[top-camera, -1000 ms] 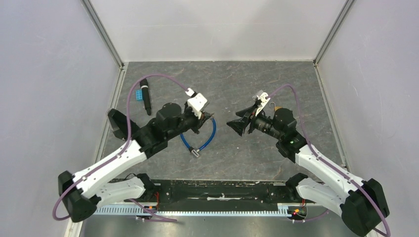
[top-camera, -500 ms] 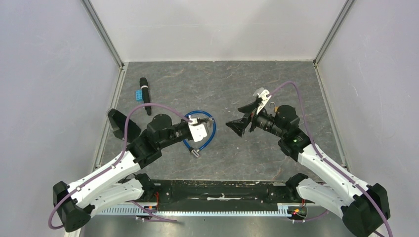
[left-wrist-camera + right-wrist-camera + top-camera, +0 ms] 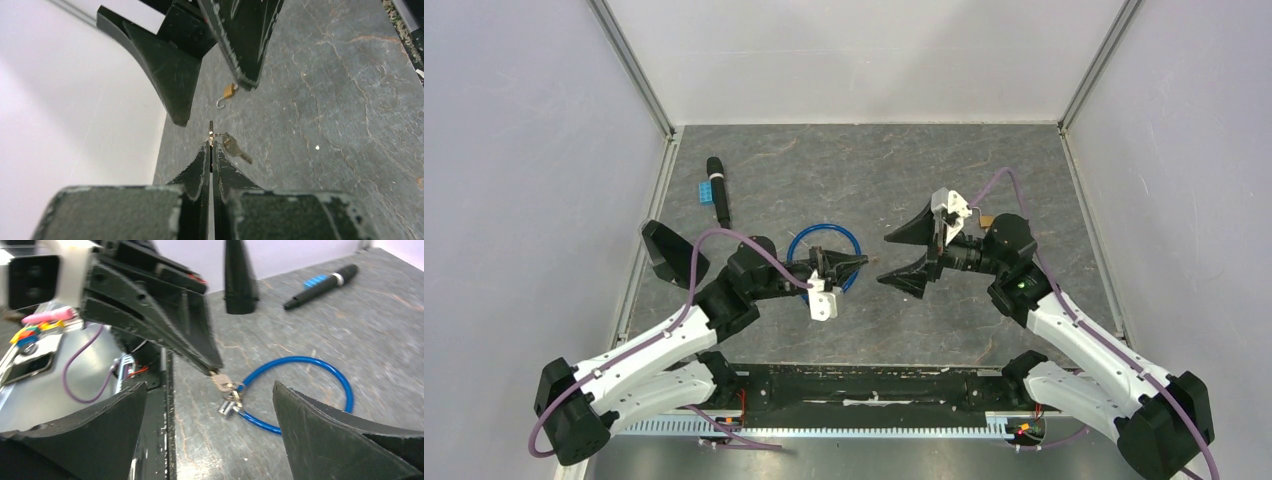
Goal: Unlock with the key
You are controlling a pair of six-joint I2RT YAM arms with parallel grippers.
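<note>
- Left gripper [image 3: 211, 149]: jaws pressed together on a key [image 3: 219, 380]. In the left wrist view the key is edge-on, a thin sliver past the fingertips.
- A ring with a second key [image 3: 239, 154] hangs from the held key; details too small to read.
- Right gripper [image 3: 883, 261]: jaws spread wide and nothing between them. It faces the left gripper, close to its tips but apart.
- Padlock [image 3: 228, 92]: small, brass-coloured, lying on the table [image 3: 874, 170] beyond the right gripper's fingers. Its shackle shows as a hook. In the top view it shows beside the right arm.
- Blue cable loop [image 3: 300, 359]: flat on the table below the held key, its metal end far below the hanging ring. They do not touch.
- Black marker [image 3: 717, 190]: far left of the table, with a blue piece [image 3: 710, 191] against it. Whether the piece is attached is unclear.
</note>
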